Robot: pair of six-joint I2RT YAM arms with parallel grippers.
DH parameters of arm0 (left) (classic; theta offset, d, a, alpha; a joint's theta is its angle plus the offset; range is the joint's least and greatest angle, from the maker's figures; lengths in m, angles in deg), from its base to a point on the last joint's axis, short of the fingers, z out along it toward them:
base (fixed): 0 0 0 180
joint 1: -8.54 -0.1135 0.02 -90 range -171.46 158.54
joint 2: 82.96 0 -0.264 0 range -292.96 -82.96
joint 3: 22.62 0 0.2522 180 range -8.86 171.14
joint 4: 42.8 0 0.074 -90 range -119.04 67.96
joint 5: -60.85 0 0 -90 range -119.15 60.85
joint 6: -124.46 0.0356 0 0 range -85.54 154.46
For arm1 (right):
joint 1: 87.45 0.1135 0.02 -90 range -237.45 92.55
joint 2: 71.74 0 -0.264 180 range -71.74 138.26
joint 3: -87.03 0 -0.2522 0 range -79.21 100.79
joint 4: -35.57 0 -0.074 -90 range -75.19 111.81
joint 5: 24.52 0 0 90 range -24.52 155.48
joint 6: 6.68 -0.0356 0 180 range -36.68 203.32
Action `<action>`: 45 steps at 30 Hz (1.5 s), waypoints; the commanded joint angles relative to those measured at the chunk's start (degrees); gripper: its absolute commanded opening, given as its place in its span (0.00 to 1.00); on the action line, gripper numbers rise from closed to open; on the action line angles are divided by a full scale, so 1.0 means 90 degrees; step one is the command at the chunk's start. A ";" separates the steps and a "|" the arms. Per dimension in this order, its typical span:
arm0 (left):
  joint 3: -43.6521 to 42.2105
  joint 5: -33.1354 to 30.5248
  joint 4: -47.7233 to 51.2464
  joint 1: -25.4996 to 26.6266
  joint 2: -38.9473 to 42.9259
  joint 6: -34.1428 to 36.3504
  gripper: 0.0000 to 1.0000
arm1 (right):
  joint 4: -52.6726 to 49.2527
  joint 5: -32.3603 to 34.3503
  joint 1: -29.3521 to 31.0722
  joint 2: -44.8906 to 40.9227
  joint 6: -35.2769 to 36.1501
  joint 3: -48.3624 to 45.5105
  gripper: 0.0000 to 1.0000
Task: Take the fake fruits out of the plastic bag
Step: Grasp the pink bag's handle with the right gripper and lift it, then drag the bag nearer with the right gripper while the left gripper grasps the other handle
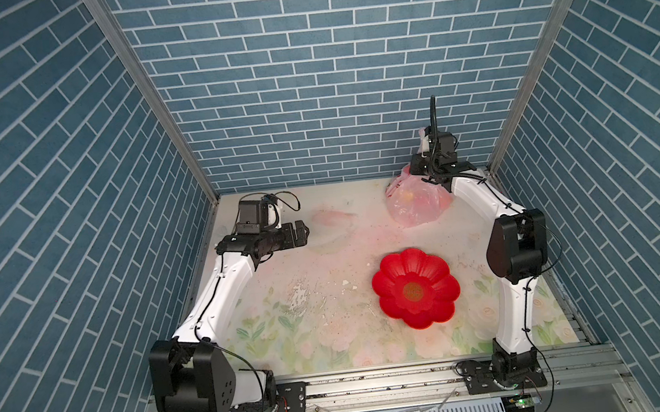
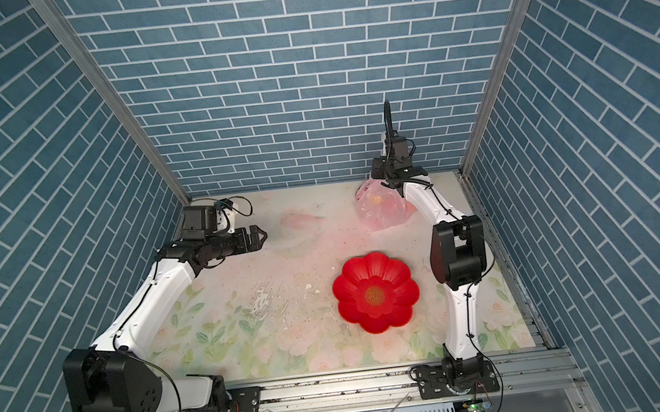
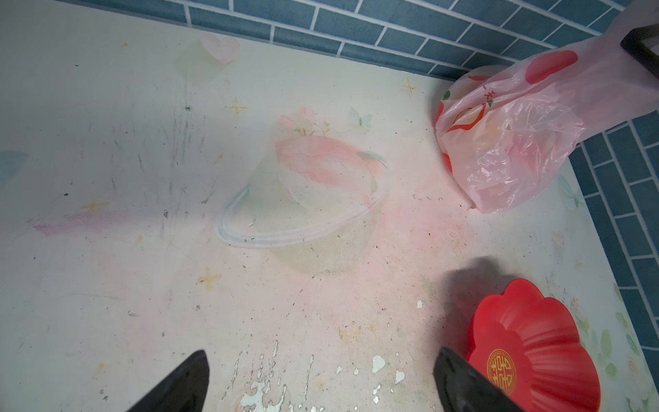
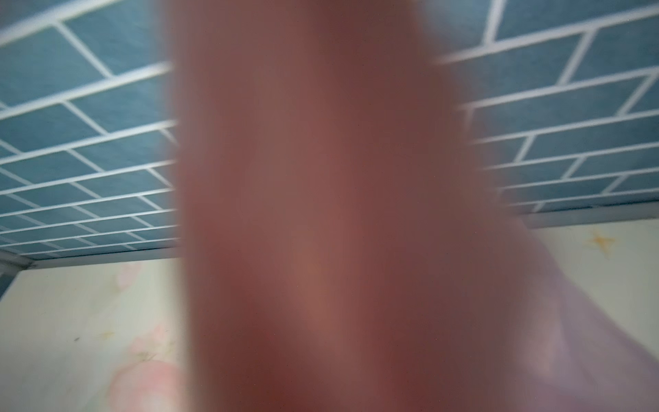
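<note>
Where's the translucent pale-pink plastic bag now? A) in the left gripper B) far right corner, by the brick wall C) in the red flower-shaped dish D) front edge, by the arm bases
B: both top views show the pale-pink plastic bag in the far right corner by the brick wall, away from the red flower-shaped dish.

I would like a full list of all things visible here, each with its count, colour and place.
translucent pale-pink plastic bag: one, pink with red marks, far right corner.
fake fruits: count unclear, yellow and red shapes, inside the bag.
red flower-shaped plastic dish: one, red, right of centre, empty.
flower-printed table: one, pale, under everything.
left gripper: one, black, open, over far left.
right gripper: one, black, shut on the bag's top.
</note>
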 commanded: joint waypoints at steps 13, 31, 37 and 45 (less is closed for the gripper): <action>0.0377 -0.0433 0.0636 -0.0419 0.0941 -0.0841 0.99 | -0.0450 -0.0274 0.2599 0.0415 -0.0746 0.1230 0.00; -0.0038 0.0396 0.0669 -0.0992 0.2062 -0.1597 0.99 | -0.1154 -0.0434 0.3546 0.0597 -0.0867 0.2006 0.35; -0.0437 0.1237 -0.0624 -0.0888 0.1809 -0.2180 0.99 | -0.0839 -0.0679 0.3561 -0.0889 -0.0862 0.0175 0.51; 0.0002 0.0526 -0.0804 0.0387 0.1240 -0.1902 0.99 | -0.0736 -0.0411 0.3578 -0.2673 -0.0950 -0.1791 0.58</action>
